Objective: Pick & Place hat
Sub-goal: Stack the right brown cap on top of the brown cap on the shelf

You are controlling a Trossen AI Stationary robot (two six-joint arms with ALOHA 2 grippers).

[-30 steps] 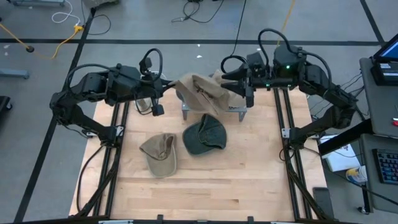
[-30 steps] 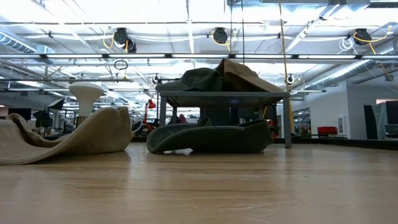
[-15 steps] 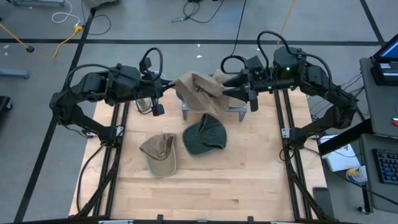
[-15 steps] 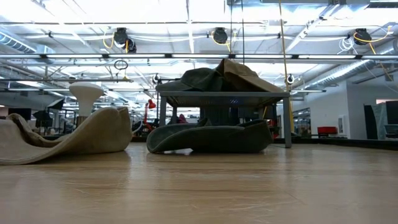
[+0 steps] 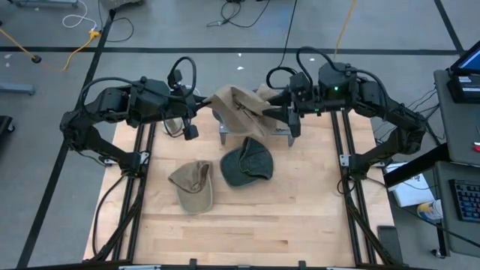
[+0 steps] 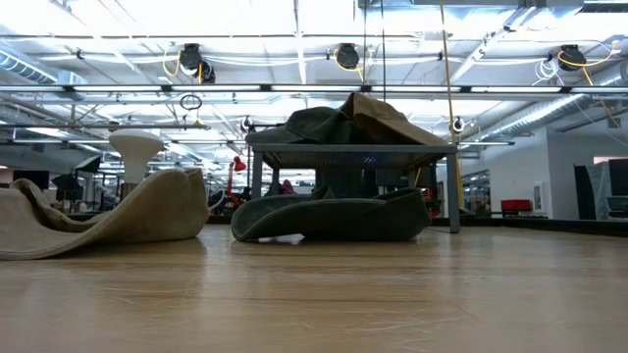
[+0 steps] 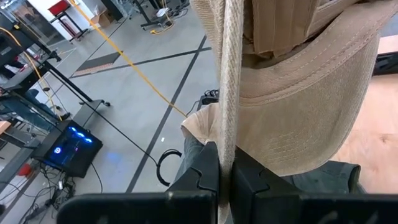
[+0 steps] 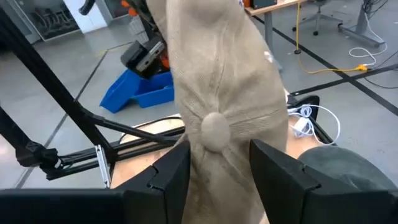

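A tan hat [image 5: 238, 105] hangs in the air above a small grey stand [image 5: 289, 130], held between my two grippers. In the low view another tan cloth sits beside a green cloth on the stand top [image 6: 353, 151]. My left gripper [image 5: 202, 101] is at the hat's left end, shut on it. My right gripper [image 5: 276, 112] is open at the hat's right side. In the right wrist view its fingers [image 8: 166, 180] stand on either side of the crown with its button [image 8: 214, 128]. A dark green hat [image 5: 246, 162] and a second tan hat [image 5: 193, 184] lie on the table. My left gripper [image 7: 225, 177] pinches a thin edge of the tan hat [image 7: 229, 124] between its two shut fingers, coming level from the table's left. The brim [image 7: 298, 124] stretches away beyond the fingers. The cloth runs straight out from the hold. Whether my right gripper touches the crown, I cannot tell.
The stand's legs [image 6: 454, 191] rise from the table's far middle, with the green hat [image 6: 329, 217] in front of it and the second tan hat [image 6: 108, 221] to its left. The near half of the wooden table [image 5: 247, 225] holds nothing else.
My right gripper has sunk a little at the tan hat above the stand. The left gripper and the hats on the table have stayed where they were.
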